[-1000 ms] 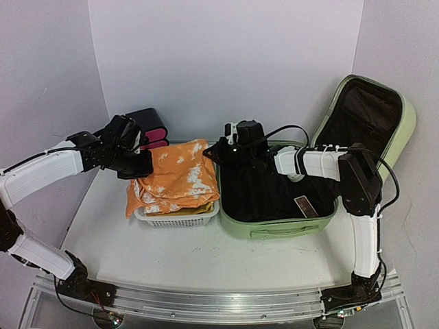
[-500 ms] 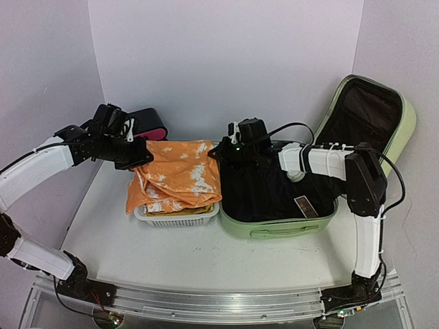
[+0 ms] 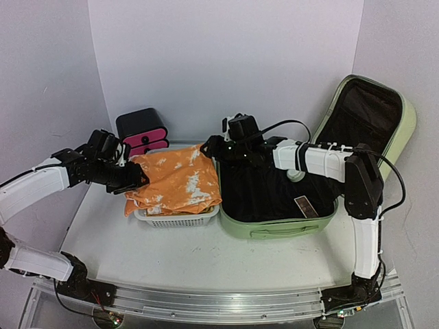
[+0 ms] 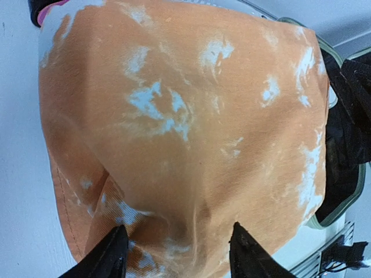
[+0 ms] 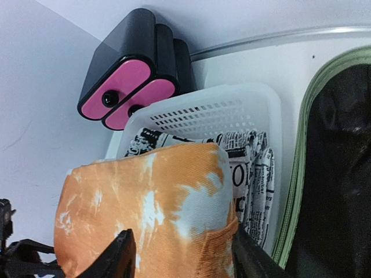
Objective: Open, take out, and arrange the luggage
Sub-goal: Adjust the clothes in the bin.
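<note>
Top external view: the luggage (image 3: 288,227) lies open at right, lid propped rightward, its long axis seemingly near-to-far. It sits right of both pincers, the right gripper (image 3: 209,149) at its left rim and nearer, the left gripper (image 3: 136,179) beyond the white basket (image 3: 175,219). Both stand with jaws apart over the orange cloth (image 3: 180,179) draped on that basket; print on the newsprint fabric (image 5: 249,156) beneath is too small to read, and no brand shows.
</note>
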`<state>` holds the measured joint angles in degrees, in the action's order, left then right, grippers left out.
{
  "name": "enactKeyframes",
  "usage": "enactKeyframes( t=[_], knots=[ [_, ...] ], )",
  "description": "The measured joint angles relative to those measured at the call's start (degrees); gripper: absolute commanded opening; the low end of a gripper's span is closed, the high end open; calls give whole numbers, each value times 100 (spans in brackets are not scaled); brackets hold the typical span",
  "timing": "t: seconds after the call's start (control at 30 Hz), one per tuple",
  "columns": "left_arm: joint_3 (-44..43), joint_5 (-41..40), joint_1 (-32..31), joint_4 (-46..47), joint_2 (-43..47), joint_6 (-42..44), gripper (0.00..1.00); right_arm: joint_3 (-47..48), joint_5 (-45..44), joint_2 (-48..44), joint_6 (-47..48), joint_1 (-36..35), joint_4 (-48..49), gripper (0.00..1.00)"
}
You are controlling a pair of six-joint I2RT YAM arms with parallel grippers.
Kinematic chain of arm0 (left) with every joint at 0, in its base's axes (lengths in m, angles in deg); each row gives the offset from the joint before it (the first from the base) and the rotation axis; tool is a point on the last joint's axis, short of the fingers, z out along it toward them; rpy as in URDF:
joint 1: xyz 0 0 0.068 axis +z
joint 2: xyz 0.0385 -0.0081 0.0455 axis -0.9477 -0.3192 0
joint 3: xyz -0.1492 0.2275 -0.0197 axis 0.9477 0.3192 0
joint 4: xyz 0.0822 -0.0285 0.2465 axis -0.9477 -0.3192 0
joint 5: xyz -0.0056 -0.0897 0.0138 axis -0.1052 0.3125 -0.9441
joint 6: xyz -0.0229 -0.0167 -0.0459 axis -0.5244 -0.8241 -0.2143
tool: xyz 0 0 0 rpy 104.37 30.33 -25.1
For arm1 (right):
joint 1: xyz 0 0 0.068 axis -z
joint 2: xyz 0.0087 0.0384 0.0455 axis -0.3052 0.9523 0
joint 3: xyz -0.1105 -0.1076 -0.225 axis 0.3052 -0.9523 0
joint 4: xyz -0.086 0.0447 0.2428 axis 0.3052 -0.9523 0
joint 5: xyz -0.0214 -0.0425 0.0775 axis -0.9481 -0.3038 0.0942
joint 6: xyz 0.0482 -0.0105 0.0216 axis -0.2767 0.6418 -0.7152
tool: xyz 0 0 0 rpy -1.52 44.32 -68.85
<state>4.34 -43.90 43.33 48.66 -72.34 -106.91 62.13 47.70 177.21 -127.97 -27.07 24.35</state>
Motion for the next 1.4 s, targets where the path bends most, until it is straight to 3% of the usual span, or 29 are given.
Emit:
enactKeyframes(
  t=[0.1,0.17,0.37,0.4,0.63,0.87,1.03,1.4],
  knots=[
    [-177,7,0,-264,138,142,64,286,-597,0,376,-214,-299,58],
    [-435,-11,0,-487,168,227,57,396,-887,-2,643,-372,-411,52],
    [-1145,208,4,-675,120,409,4,450,-1095,-2,1226,-798,-675,8],
    [-1204,289,4,-693,76,433,1,450,-1086,-2,1263,-855,-693,2],
    [-1231,627,4,-671,-667,459,0,428,-1064,-2,1235,-984,-728,0],
    [-575,267,2,-540,-1342,407,0,-20,-1333,201,960,-984,-688,0],
    [-238,225,-15,-81,-1362,339,0,-61,-1436,667,772,-984,-393,0],
    [-240,177,-83,-33,-866,682,8,-151,-1705,420,831,-1016,-422,0]
  ],
)
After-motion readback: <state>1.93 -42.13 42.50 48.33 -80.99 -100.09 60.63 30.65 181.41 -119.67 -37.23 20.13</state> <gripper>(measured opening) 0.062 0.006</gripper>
